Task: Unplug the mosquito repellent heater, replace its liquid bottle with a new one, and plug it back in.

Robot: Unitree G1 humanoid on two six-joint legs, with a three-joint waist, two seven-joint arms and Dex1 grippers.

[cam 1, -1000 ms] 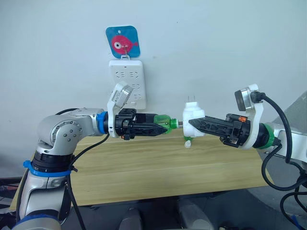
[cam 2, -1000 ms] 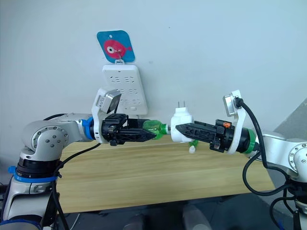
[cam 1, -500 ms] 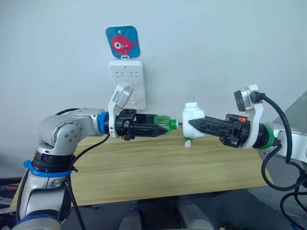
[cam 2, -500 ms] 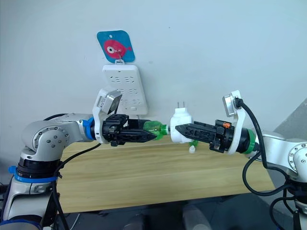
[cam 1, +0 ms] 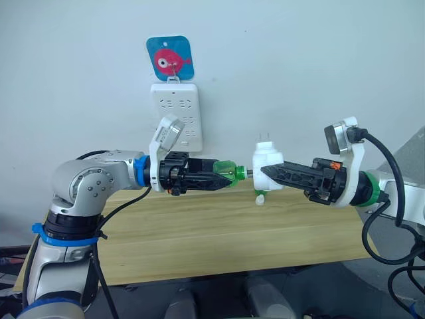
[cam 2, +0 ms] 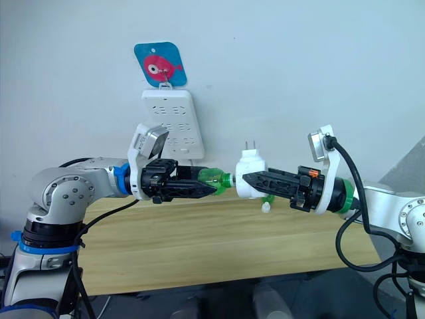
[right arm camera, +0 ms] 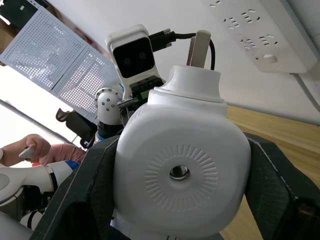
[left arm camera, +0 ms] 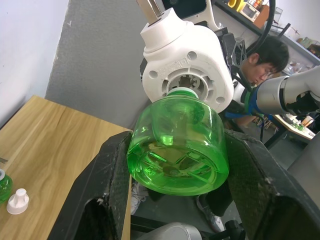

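The mosquito repellent heater [cam 1: 267,161] is unplugged and held in mid-air above the table [cam 1: 219,232], prongs at 12 o'clock, clamped in the right pincer [cam 1: 264,171]; the left pincer [cam 1: 226,177] grips a green liquid bottle [cam 1: 226,171] whose wick reaches into the heater's socket at the heater's 9 o'clock; whether it is going in or coming out cannot be judged; a loose white cap [cam 1: 259,198] lies on the table below; the white power strip [cam 1: 176,115] hangs on the wall at 11 o'clock; replugging remains outstanding.
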